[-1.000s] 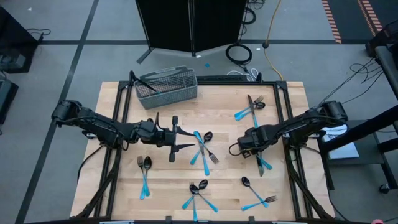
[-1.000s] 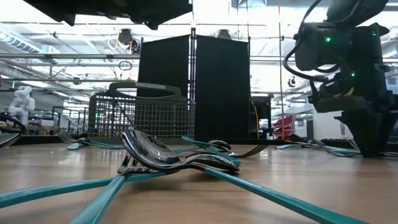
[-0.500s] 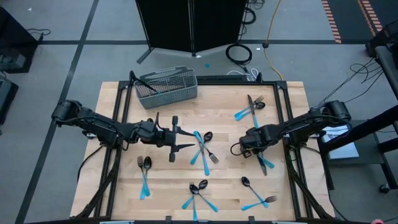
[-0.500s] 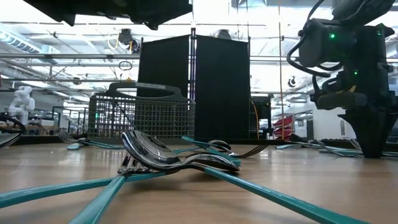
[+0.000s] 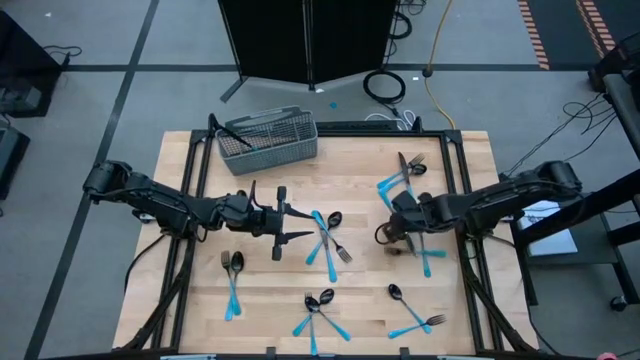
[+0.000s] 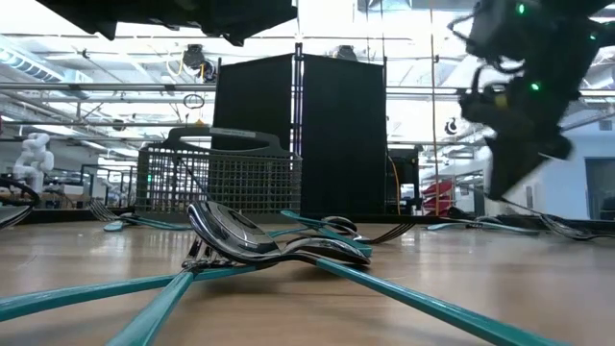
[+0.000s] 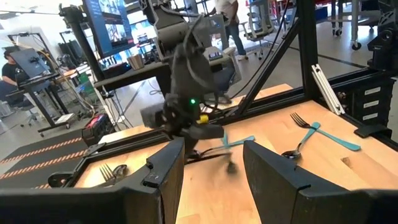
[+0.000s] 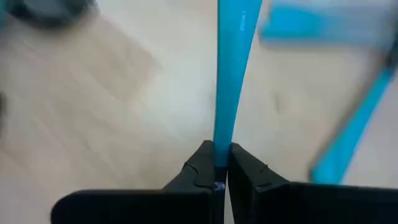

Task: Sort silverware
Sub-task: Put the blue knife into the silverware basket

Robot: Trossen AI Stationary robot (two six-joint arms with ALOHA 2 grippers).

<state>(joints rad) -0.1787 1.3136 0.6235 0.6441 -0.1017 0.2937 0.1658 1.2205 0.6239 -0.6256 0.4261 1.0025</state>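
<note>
Overhead, I see a light wooden tabletop (image 5: pixel 360 180) framed by dark rails, standing on a grey tiled floor with a tall black cabinet (image 5: pixel 308 40) behind its far edge and coiled cables beside that. From table height the room beyond is a bright workshop with racks and screens. The grey wire-mesh basket (image 5: pixel 267 140) sits at the far left corner of the tabletop; a dark handle lies across it, and I cannot make out anything else inside.

The silverware (image 5: pixel 325 238) lies scattered in small crossed bunches: one at the centre, one near the far right, one at the left front, two along the near edge.

My right pincer (image 5: pixel 396 224) is over the right half of the tabletop, lifted off the wood in the table-height view. Its wrist camera shows the fingers (image 8: pixel 202 168) pinched tight on the blue handle of one piece (image 8: pixel 229 74), which sticks straight out ahead of them; I cannot tell whether it is fork, spoon or knife. Another blue handle (image 5: pixel 428 250) lies on the wood just beside that pincer.

My left pincer (image 5: pixel 290 222) waits left of the centre bunch, fingers partly open with nothing between them
</note>
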